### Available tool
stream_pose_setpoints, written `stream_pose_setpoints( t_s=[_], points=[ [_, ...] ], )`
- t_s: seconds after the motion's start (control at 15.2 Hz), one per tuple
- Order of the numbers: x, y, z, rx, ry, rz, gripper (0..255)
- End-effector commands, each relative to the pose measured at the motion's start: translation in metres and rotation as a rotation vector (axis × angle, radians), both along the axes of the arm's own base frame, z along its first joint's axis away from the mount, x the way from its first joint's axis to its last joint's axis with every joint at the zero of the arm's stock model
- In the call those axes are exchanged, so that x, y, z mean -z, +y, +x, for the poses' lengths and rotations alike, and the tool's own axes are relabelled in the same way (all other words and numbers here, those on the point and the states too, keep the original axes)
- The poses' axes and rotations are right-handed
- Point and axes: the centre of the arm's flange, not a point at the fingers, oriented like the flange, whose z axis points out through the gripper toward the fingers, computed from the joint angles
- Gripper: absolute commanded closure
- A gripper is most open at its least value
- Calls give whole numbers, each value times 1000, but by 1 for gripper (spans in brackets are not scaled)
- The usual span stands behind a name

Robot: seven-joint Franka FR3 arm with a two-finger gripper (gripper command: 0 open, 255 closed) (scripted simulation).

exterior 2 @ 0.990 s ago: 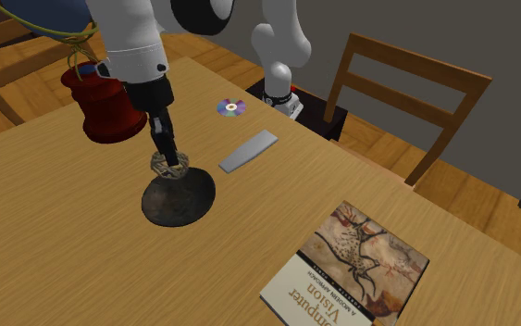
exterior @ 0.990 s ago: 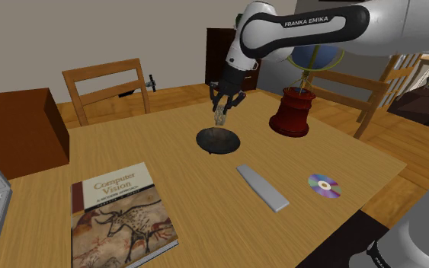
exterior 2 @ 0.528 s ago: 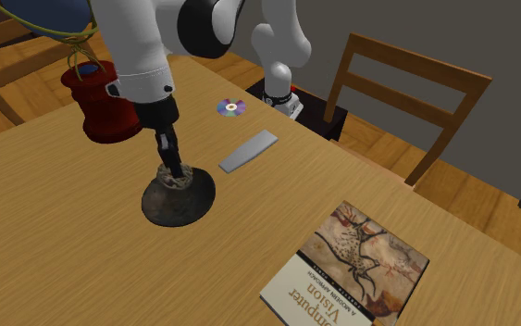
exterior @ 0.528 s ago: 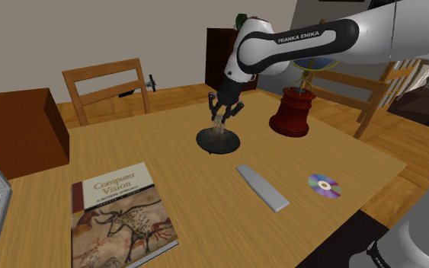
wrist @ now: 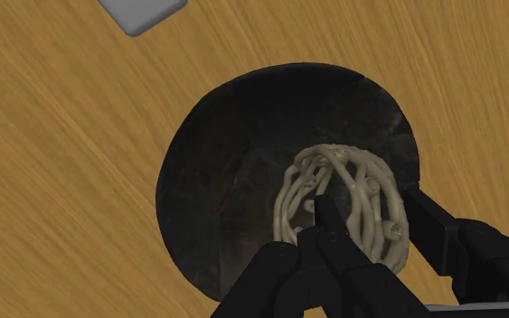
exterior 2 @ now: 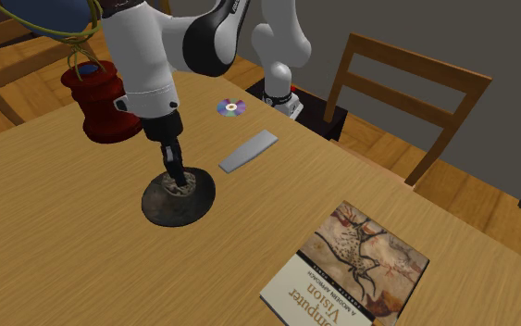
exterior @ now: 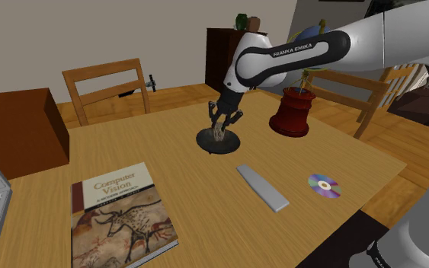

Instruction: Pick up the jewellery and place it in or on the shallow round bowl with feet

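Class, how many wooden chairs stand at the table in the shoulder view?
2. The left chair stands behind the far edge of the table. The right chair stands behind the red pot. Others may be hidden beyond the picture's edges.

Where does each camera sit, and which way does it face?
Shoulder view: beside the stand, looking across the table; the white arm reaches in from that view's right to the dark bowl.
Second exterior view: across the table, facing the arm; its base and end effector show.
Wrist view: on the hand, looking down into the bowl; black fingers clasp the pale jewellery.
Shared: all three show bowl and jewellery; both exterior views show the book, disc and red pot.
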Motion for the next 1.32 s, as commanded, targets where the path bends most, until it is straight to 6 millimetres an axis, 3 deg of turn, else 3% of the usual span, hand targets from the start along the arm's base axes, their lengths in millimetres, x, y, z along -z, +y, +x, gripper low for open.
stream_pose_setpoints(
  t_s=[0.0,0.33,0.4,0.73,0.99,1.25],
  points=[
    [2,0,0,0,0,0,255],
    [2,0,0,0,0,0,255],
    [2,0,0,0,0,0,0],
    [2,0,0,0,0,0,0],
    [-46,-11,-7,0,0,0,0],
    [-46,-11,-7,0,0,0,0]
  ],
)
